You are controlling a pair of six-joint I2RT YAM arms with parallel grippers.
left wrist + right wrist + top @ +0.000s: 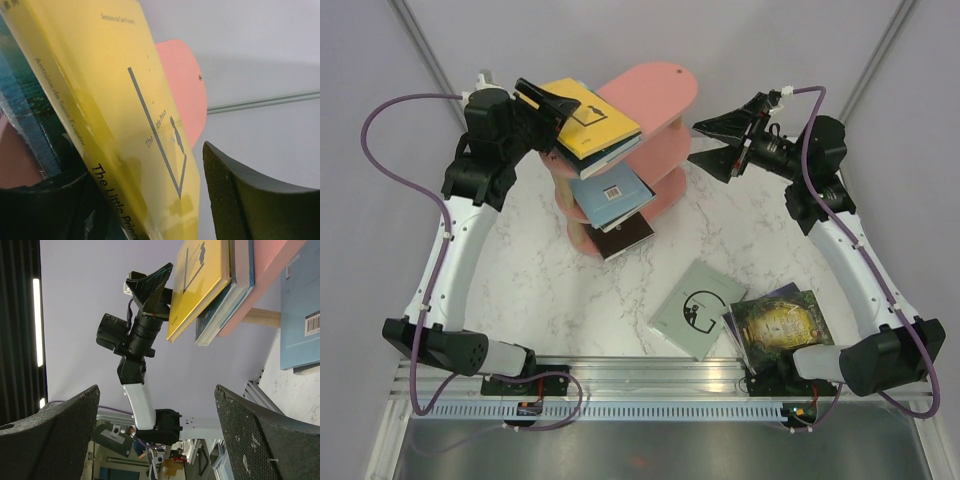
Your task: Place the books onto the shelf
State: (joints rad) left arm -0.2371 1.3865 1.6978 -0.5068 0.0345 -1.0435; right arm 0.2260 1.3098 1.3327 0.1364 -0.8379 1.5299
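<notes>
The pink shelf (pixel 660 85) stands at the back middle. A yellow book (pixel 592 115) lies on its top board over a teal book (pixel 605 150). My left gripper (pixel 552 102) is at the yellow book's left corner, jaws open on either side of it; one finger (pixel 250 200) stands clear of the cover (pixel 125 100). A pale blue book (pixel 610 192) lies on the middle board and a dark book (pixel 628 236) on the lowest. My right gripper (pixel 695 143) hangs open and empty to the right of the shelf. A grey book (pixel 698 308) and a green-gold book (pixel 780 325) lie on the table.
The green-gold book rests on another dark-edged book (pixel 735 330) near the right arm's base. The marble table (pixel 540 280) ends at a metal rail (pixel 650 375) in front. In the right wrist view the left gripper (pixel 150 285) shows beside the yellow book (pixel 200 285).
</notes>
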